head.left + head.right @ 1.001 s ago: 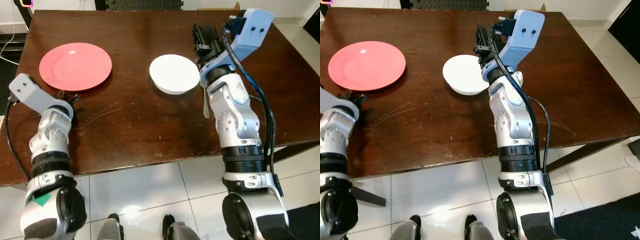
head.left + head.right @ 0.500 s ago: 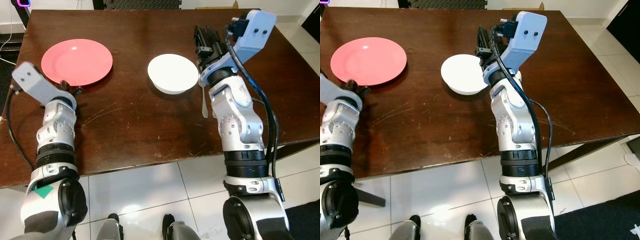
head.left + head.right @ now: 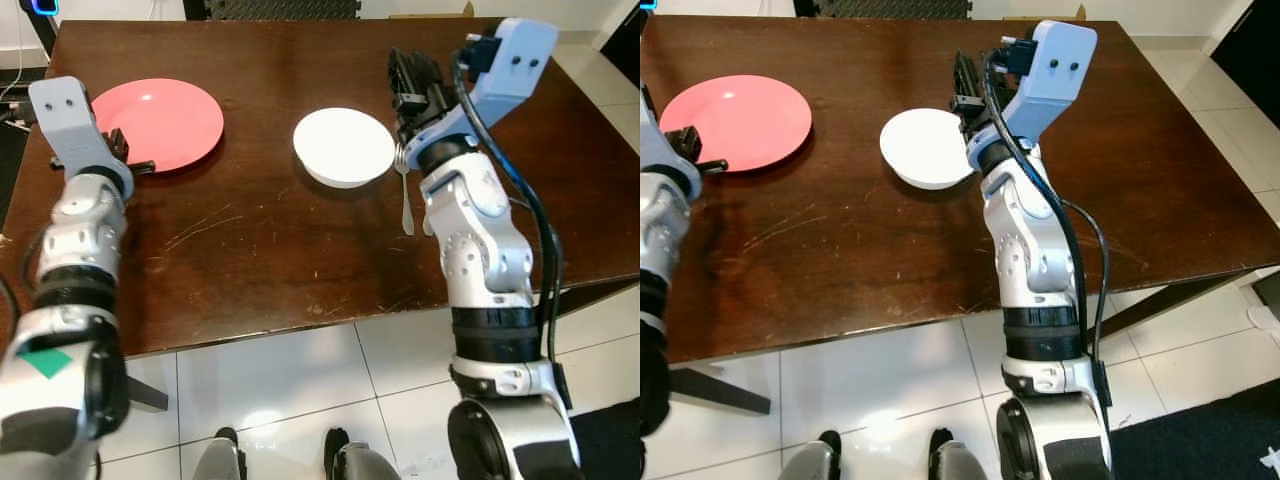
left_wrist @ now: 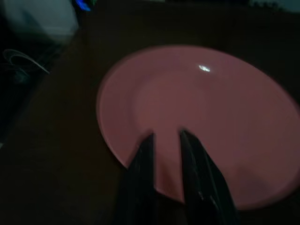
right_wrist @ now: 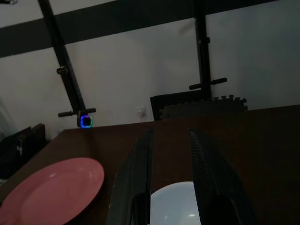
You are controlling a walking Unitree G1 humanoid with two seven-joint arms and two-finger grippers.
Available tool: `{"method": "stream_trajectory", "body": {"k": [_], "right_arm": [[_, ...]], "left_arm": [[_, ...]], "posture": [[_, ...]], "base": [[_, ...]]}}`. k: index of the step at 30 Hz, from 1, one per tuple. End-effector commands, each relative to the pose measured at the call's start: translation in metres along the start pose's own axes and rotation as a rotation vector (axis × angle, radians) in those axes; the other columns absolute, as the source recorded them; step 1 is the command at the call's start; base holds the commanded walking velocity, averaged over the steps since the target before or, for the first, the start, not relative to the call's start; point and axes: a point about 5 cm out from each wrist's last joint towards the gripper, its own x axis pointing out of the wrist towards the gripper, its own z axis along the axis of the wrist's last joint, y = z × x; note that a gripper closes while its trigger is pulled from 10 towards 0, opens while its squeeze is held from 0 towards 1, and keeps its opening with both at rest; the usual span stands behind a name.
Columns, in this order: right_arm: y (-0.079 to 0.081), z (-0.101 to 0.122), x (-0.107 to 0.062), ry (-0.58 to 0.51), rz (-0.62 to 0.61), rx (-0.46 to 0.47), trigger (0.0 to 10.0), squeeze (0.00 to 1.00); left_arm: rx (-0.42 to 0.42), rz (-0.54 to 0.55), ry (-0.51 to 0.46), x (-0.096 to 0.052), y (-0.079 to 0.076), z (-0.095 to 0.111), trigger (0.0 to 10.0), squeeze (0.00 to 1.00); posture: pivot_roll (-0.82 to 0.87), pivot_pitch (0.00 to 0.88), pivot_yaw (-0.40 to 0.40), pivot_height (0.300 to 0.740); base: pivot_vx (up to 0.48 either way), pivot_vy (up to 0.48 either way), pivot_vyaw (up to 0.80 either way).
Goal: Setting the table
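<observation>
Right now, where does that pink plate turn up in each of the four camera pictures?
Left eye view: pink plate at upper left of the table.
Right eye view: far left, beside the left gripper.
Left wrist view: large, beyond the fingers.
Right wrist view: low corner.
Shared landmark: white bowl.

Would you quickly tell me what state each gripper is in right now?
Left gripper: open, empty, fingers over the near edge of the pink plate.
Right gripper: open, empty, above the white bowl.
</observation>
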Motion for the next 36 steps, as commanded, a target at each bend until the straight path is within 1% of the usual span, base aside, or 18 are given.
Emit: {"method": "stream_trajectory", "body": {"k": [1, 2, 4, 6, 7, 8, 13, 16, 17, 19, 20, 23, 25, 29, 30, 33, 35, 36], "right_arm": [[-0.001, 0.005, -0.006, -0.006, -0.002, -0.013, 10.0, 0.0], [-0.001, 0.005, -0.006, -0.006, -0.002, -0.013, 10.0, 0.0], [-0.001, 0.006, -0.009, -0.006, -0.003, -0.016, 10.0, 0.0], [-0.001, 0.008, -0.012, -0.004, -0.002, -0.02, 10.0, 0.0], [-0.001, 0.008, -0.012, -0.004, -0.002, -0.02, 10.0, 0.0], [-0.003, 0.009, -0.014, -0.001, -0.005, -0.025, 10.0, 0.0], [-0.006, 0.009, -0.018, 0.006, -0.019, -0.035, 10.0, 0.0], [-0.008, 0.01, -0.02, 0.009, -0.031, -0.04, 10.0, 0.0], [-0.011, 0.011, -0.021, 0.012, -0.043, -0.041, 10.0, 0.0], [-0.012, 0.011, -0.021, 0.014, -0.047, -0.039, 10.0, 0.0], [-0.012, 0.01, -0.021, 0.019, -0.05, -0.037, 10.0, 0.0], [-0.012, 0.009, -0.021, 0.022, -0.049, -0.035, 10.0, 0.0], [-0.011, 0.008, -0.02, 0.028, -0.045, -0.031, 10.0, 0.0], [-0.01, 0.008, -0.018, 0.032, -0.036, -0.025, 10.0, 0.0], [-0.009, 0.008, -0.018, 0.033, -0.032, -0.024, 10.0, 0.0], [-0.009, 0.008, -0.018, 0.036, -0.029, -0.025, 10.0, 0.0], [-0.01, 0.008, -0.018, 0.038, -0.029, -0.024, 10.0, 0.0], [-0.01, 0.008, -0.018, 0.039, -0.029, -0.025, 10.0, 0.0]], "left_arm": [[0.085, -0.02, 0.098, 0.0, 0.005, -0.017, 10.0, 0.0], [0.085, -0.02, 0.098, 0.0, 0.005, -0.017, 10.0, 0.0], [0.2, 0.005, 0.147, 0.0, 0.01, -0.022, 10.0, 0.0], [0.241, -0.033, 0.221, 0.0, 0.011, -0.028, 10.0, 0.0], [0.241, -0.033, 0.221, 0.0, 0.011, -0.028, 10.0, 0.0], [0.203, -0.068, 0.287, -0.001, 0.012, -0.034, 10.0, 0.0], [0.146, -0.135, 0.371, -0.004, 0.012, -0.043, 10.0, 0.0], [0.17, -0.192, 0.411, -0.007, 0.011, -0.049, 10.0, 0.0], [0.21, -0.272, 0.444, -0.009, 0.007, -0.055, 10.0, 0.0], [0.222, -0.303, 0.454, -0.01, 0.004, -0.058, 10.0, 0.0], [0.235, -0.366, 0.471, -0.013, -0.003, -0.063, 10.0, 0.0], [0.227, -0.399, 0.485, -0.015, -0.007, -0.066, 10.0, 0.0], [0.215, -0.469, 0.503, -0.02, -0.014, -0.07, 10.0, 0.0], [0.209, -0.55, 0.51, -0.033, -0.024, -0.072, 10.0, 0.0], [0.2, -0.572, 0.506, -0.04, -0.027, -0.07, 10.0, 0.0], [0.174, -0.579, 0.468, -0.053, -0.033, -0.06, 10.0, 0.0], [0.172, -0.58, 0.442, -0.057, -0.035, -0.056, 10.0, 0.0], [0.231, -0.561, 0.358, -0.06, -0.037, -0.048, 10.0, 0.0]], "posture": [[0.06, 0.215, 0.009, 0.74], [0.06, 0.215, 0.009, 0.74], [0.06, 0.217, 0.01, 0.74], [0.05, 0.218, 0.011, 0.74], [0.05, 0.218, 0.011, 0.74], [0.04, 0.22, 0.016, 0.74], [0.04, 0.22, 0.024, 0.74], [0.04, 0.22, 0.034, 0.74], [0.05, 0.221, 0.035, 0.74], [0.05, 0.222, 0.034, 0.74], [0.06, 0.224, 0.031, 0.74], [0.07, 0.226, 0.028, 0.74], [0.07, 0.229, 0.024, 0.74], [0.07, 0.234, 0.018, 0.74], [0.08, 0.235, 0.017, 0.74], [0.08, 0.236, 0.015, 0.74], [0.08, 0.237, 0.016, 0.74], [0.08, 0.237, 0.016, 0.74]], "base": [[0.0, 0.0, 0.0], [0.0, 0.0, 0.0], [0.0, 0.0, 0.0], [0.0, 0.0, 0.0], [0.0, 0.0, 0.0], [0.0, 0.0, 0.0], [0.0, 0.0, 0.0], [0.0, 0.0, 0.0], [0.0, 0.0, 0.0], [0.0, 0.0, 0.0], [0.0, 0.0, 0.0], [0.0, 0.0, 0.0], [0.0, 0.0, 0.0], [0.0, 0.0, 0.0], [0.0, 0.0, 0.0], [0.0, 0.0, 0.0], [0.0, 0.0, 0.0], [0.0, 0.0, 0.0]]}}
